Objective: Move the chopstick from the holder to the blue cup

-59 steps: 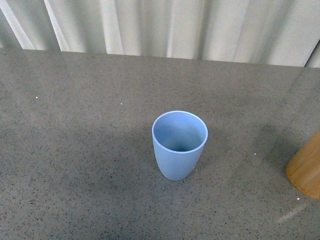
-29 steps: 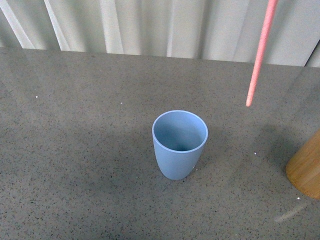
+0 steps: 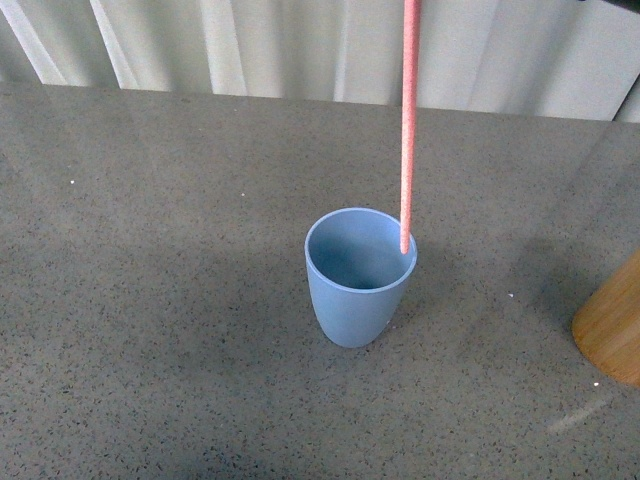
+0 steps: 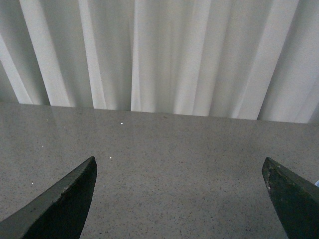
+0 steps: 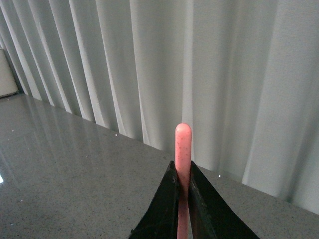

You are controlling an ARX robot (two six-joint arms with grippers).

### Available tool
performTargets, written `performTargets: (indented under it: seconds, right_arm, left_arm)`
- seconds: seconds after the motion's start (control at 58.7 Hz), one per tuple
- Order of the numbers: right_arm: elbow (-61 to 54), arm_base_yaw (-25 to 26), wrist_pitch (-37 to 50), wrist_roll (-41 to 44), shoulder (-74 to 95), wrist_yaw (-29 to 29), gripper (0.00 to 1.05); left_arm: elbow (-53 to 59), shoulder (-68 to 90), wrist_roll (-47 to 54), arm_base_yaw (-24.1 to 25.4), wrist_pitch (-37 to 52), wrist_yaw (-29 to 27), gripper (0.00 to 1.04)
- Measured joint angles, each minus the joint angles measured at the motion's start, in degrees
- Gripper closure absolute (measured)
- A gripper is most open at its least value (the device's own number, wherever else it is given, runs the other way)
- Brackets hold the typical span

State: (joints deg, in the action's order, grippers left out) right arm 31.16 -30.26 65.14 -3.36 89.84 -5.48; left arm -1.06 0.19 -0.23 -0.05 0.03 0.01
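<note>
The blue cup (image 3: pixel 360 277) stands upright in the middle of the grey table. A salmon-pink chopstick (image 3: pixel 408 120) hangs almost vertically from above the front view's top edge, its lower tip at the cup's right rim. In the right wrist view my right gripper (image 5: pixel 183 172) is shut on the chopstick (image 5: pixel 183 142), whose rounded end pokes out past the fingertips. The wooden holder (image 3: pixel 612 335) shows partly at the right edge of the front view. My left gripper (image 4: pixel 179 169) is open over bare table, nothing between its fingers. A dark part of my right gripper appears in the front view's top right corner.
Pale pleated curtains (image 3: pixel 300 50) run along the table's far edge. The grey speckled tabletop (image 3: pixel 150 300) spreads around the cup. The holder sits to the cup's right, cut off by the frame.
The chopstick came into the front view from the upper right, moved left and dropped lower; its tip now reaches the cup's right rim. The view has shifted slightly.
</note>
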Motion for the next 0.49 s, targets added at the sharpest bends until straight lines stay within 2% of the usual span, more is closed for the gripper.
performTargets:
  seconds: [0.494]
  right_arm:
    - [0.26, -0.48, 5.53, -0.15, 8.35, -0.63, 1.03]
  left_arm:
    - [0.00, 0.00, -0.02, 0.00, 0.00, 0.00, 0.07]
